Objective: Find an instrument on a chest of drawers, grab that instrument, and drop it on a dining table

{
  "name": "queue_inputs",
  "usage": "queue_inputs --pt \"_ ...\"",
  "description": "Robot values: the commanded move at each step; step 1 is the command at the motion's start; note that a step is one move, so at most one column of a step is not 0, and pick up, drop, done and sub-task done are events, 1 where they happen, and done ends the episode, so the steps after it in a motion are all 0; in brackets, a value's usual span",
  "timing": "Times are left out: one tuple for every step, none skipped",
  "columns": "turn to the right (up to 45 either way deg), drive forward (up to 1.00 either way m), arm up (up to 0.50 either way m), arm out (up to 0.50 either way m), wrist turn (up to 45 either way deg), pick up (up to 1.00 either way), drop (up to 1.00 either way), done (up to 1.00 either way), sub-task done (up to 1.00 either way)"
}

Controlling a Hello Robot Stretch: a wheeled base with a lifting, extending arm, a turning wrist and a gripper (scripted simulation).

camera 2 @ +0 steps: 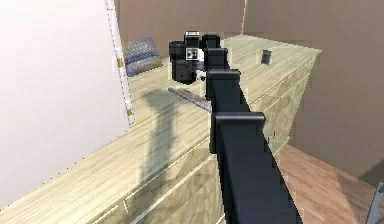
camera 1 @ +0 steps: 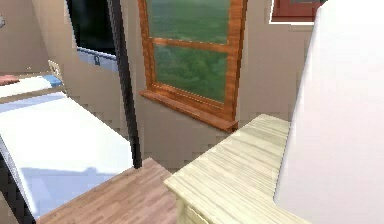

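Ahead, chest of drawers [camera 1: 235, 165] edge, floor strip [camera 1: 115, 198] left

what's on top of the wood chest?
Chest of drawers: small dark object at the far end, bluish flat thing by the white panel. The arm covers part of the top.

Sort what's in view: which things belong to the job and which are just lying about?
Job: pale wooden chest of drawers; dark gripper, cannot tell if holding anything.
Lying about: blue-grey flat thing; small dark grey block; brown wood-framed window.
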Motion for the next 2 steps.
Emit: queue_inputs --pt "0.0 0.00 -0.12 0.00 0.0 0.00 0.00 0.00 0.00" --pt "0.0 0.00 0.00 0.00 0.0 1.00 0.00 0.00 0.00"
